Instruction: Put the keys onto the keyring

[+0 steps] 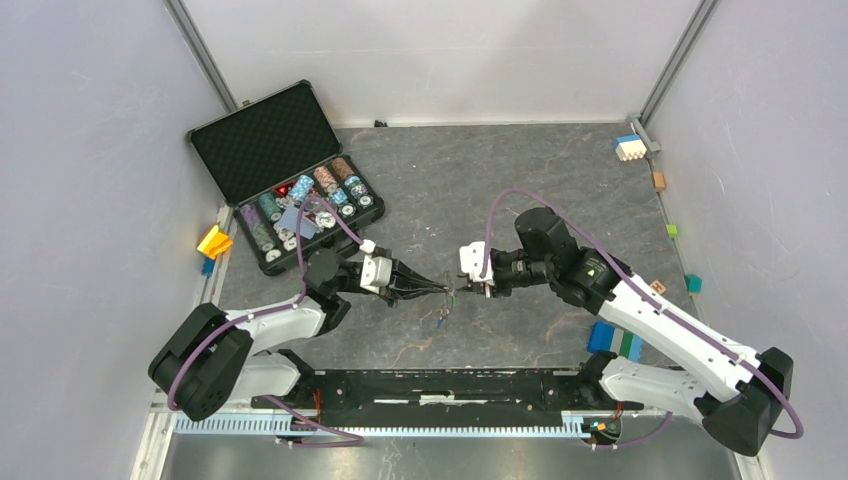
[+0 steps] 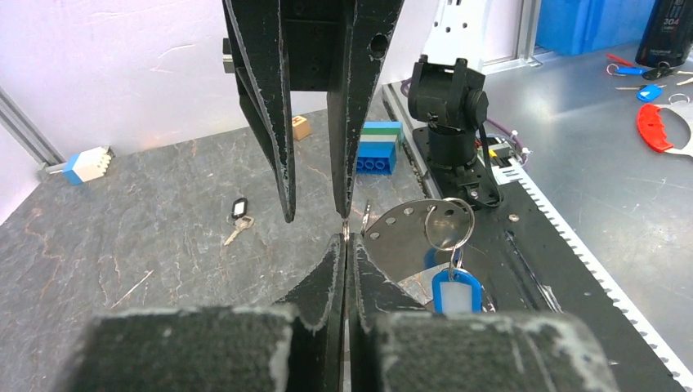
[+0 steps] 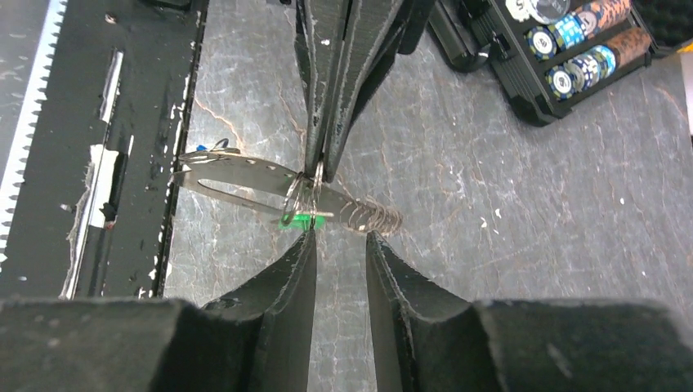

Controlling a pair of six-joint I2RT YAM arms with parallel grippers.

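the black mounting rail (image 1: 440, 385) is lying along the near edge of the table (image 1: 520, 190). just beyond it the left claw (image 2: 343, 245) is clenching the keyring (image 3: 245, 170), holding it above the table. the right claw (image 3: 341, 237) is facing it released, fingers apart, one tip just beside the loop. the blue-tagged key (image 2: 456, 290) is hanging from the keyring, and a green tag (image 3: 298, 219) is showing under it. the black-tagged key (image 2: 239, 214) is lying on the table farther off. an open chip case (image 1: 262, 140) is sitting at the far left.
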